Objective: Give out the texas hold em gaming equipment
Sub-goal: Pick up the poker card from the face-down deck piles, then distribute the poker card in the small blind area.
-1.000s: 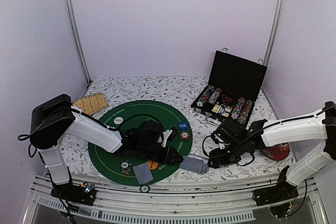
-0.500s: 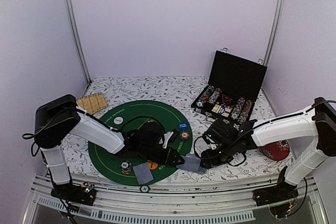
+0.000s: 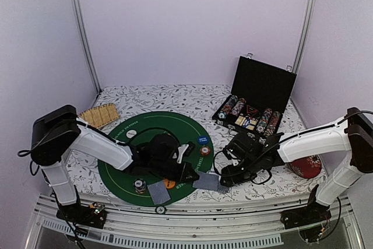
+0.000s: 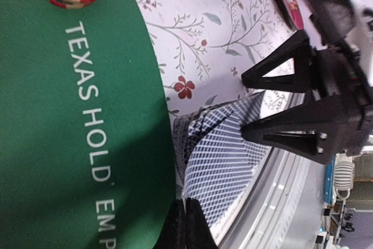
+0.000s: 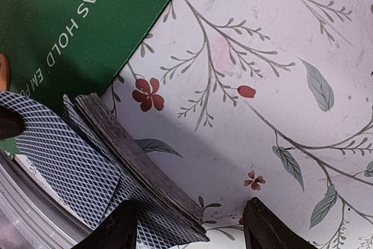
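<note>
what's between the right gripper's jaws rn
One end of the card deck, lying on the floral cloth. The right gripper is open, with one of its jaws on either side. The right wrist view shows it.

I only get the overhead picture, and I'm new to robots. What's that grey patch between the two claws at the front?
Observer: The right wrist camera shows a deck of cards, a thick stack with fanned edges, lying on the flowered cloth.
Operator: Is the right claw squeezing it?
Observer: No. The right gripper is open, a finger on either side of the deck's corner.
Operator: And the left one?
Observer: The left gripper is shut, its tip at the edge of one card that sticks out from the deck, beside the green mat.
</note>
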Robot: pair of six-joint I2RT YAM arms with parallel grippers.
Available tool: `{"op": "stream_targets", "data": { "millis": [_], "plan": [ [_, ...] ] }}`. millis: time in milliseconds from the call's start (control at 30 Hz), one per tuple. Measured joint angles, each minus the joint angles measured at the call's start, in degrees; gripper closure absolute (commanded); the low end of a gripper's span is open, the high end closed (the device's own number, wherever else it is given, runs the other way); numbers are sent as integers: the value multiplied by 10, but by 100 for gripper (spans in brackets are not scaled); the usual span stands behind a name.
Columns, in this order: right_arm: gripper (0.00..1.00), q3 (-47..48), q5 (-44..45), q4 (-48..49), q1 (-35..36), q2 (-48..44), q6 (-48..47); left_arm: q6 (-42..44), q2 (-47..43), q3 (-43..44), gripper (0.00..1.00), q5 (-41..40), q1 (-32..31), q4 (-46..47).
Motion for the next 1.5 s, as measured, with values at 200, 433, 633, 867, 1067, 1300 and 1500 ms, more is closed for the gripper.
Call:
{"op": "stream_targets", "data": {
  "millis": [200,433,633,867,1067,1300,1500],
  "plan": [
    [33,0,9,-21,-1,-11,-2,9,-57,-8,100,-10,5,-17],
    [32,3,12,-57,-25,-60,-18,12,-112,-8,100,-7,29,-26],
    [32,19,12,-68,-48,-93,-40,1,-121,43,100,-69,95,-13],
    [31,62,12,-78,-60,-94,-77,-88,21,155,100,-158,148,65],
    [31,79,14,-88,-72,-93,-102,-163,153,229,100,-217,163,53],
    [31,79,14,-99,-82,-93,-117,-204,217,280,99,-232,169,24],
    [26,79,10,-100,-85,-93,-130,-205,224,284,57,-238,170,0]
  ]
}}
